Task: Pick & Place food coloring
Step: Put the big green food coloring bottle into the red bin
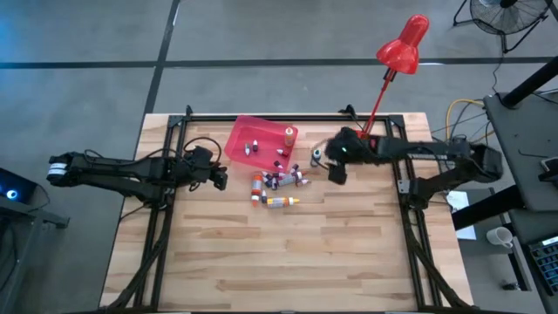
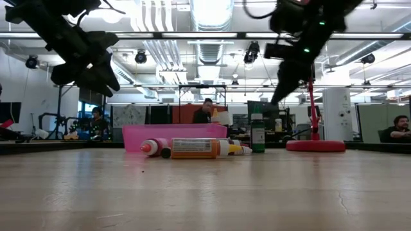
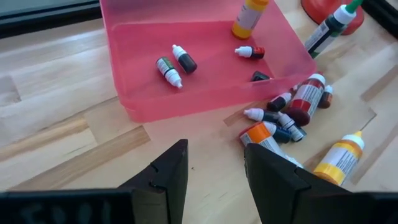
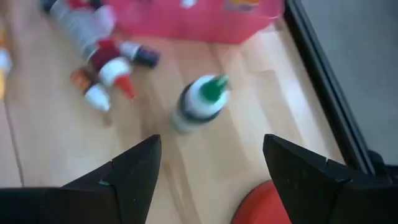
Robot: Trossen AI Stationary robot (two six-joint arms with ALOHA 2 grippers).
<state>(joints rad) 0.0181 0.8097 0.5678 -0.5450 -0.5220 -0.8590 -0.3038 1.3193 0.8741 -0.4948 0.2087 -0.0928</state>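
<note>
A loose pile of small food coloring bottles [image 1: 277, 185] lies on the wooden table just in front of the flat pink tray [image 1: 247, 133]. Several more bottles lie or stand inside the tray [image 3: 205, 74]; an orange one [image 3: 249, 17] stands upright there. A green-capped bottle [image 4: 202, 102] stands alone on its base to the right of the tray. My left gripper [image 3: 214, 168] hovers open to the left of the pile, holding nothing. My right gripper [image 4: 211, 168] hangs wide open above the table, close to the green-capped bottle [image 1: 317, 155], with nothing between its fingers.
A red desk lamp [image 1: 401, 48] stands at the table's far right, and its round base [image 2: 314, 145] sits just behind my right gripper. A black metal frame [image 1: 166, 174] runs along the table's sides. Bare wood fills the near half of the table [image 1: 288, 262].
</note>
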